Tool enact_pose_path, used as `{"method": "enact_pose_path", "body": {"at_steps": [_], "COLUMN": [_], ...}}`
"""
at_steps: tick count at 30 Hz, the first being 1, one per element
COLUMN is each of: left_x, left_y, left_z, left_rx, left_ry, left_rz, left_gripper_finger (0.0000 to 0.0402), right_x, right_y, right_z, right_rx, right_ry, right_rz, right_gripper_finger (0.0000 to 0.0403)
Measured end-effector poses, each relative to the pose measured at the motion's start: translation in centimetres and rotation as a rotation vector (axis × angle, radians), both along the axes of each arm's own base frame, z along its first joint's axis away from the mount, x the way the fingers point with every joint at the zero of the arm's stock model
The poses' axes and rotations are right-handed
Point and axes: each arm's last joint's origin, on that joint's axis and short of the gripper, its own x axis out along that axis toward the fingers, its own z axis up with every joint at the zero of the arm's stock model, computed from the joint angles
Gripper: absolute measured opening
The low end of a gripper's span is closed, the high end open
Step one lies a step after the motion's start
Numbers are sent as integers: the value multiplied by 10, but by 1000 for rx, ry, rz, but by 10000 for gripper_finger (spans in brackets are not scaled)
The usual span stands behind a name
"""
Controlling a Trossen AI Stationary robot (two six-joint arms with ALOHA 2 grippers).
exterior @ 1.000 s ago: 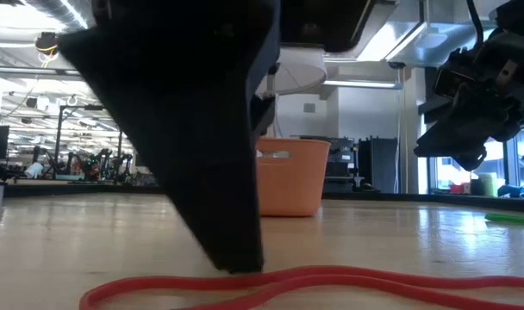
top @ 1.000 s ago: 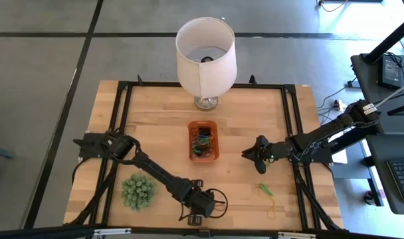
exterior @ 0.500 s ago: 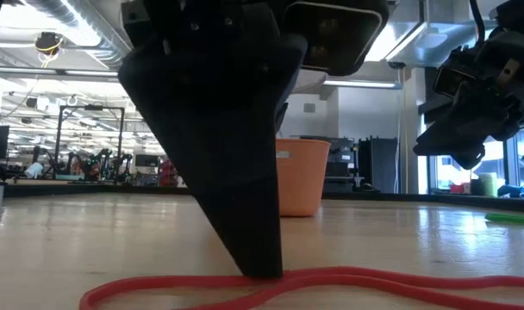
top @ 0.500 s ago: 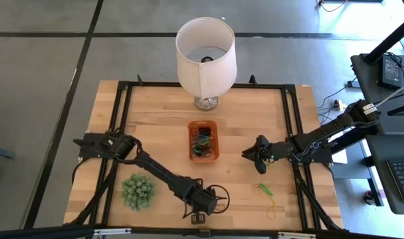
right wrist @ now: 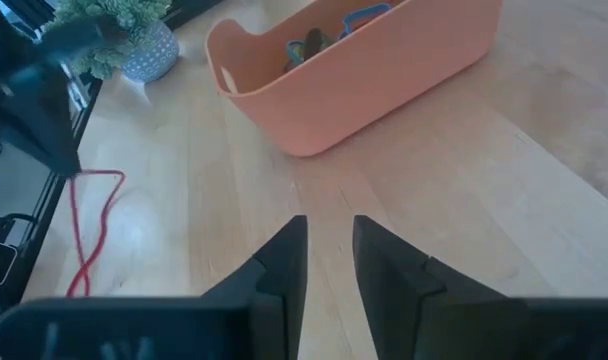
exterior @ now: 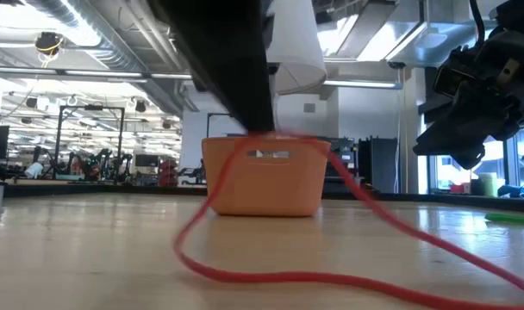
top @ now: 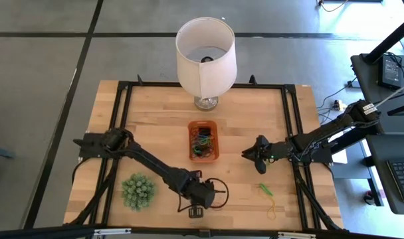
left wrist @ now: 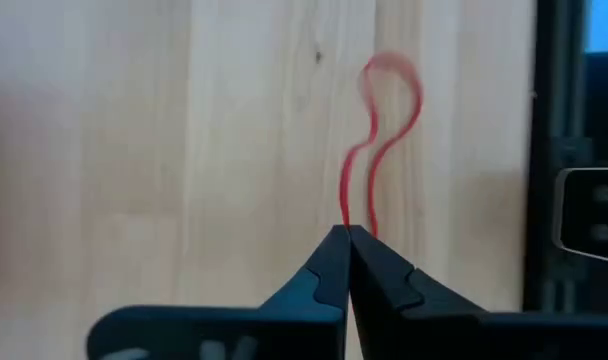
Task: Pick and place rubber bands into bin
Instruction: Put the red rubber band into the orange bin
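The left gripper (left wrist: 348,232) has its fingers clamped on a red rubber band (left wrist: 384,130) near the surface's front edge; the loop trails down onto the wood; the bin (top: 203,141) lies straight toward the middle; the right gripper (right wrist: 329,225), fingers apart, hovers beside it.

Thin red rubber band (exterior: 271,275) runs off the low view's right edge; its lifted top blurs before the shallow orange plastic bin (exterior: 264,177).
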Motion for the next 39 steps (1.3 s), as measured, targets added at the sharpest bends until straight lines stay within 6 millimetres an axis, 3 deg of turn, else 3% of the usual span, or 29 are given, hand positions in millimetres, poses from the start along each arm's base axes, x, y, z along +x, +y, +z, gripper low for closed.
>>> {"method": "enact_pose_path", "body": {"at_steps": [7, 17, 22, 25, 29, 34, 39], "left_x": [-18, -46, -43, -36, -25, -10, 12], "left_y": [27, 83, 122, 150, 184, 215, 228], "left_z": [43, 120, 129, 125, 103, 60, 10], "left_rx": [64, 189, 257, 286, 291, 251, 194], "left_ry": [15, -147, -148, -120, -37, 102, 186], "left_rz": [49, 172, 214, 246, 314, 345, 302], "left_gripper_finger": [2, 2, 1, 2, 1, 1, 2], "right_x": [0, 0, 0, 0, 0, 0, 0], "right_y": [0, 0, 0, 0, 0, 0, 0], "right_z": [0, 0, 0, 0, 0, 0, 0], "right_rx": [-1, -3, -4, -4, -4, -5, -6], "right_ry": [0, 1, 1, 1, 2, 3, 3], "right_rz": [1, 2, 2, 2, 2, 2, 3], "right_gripper_finger": [87, 87, 87, 87, 87, 87, 87]}}
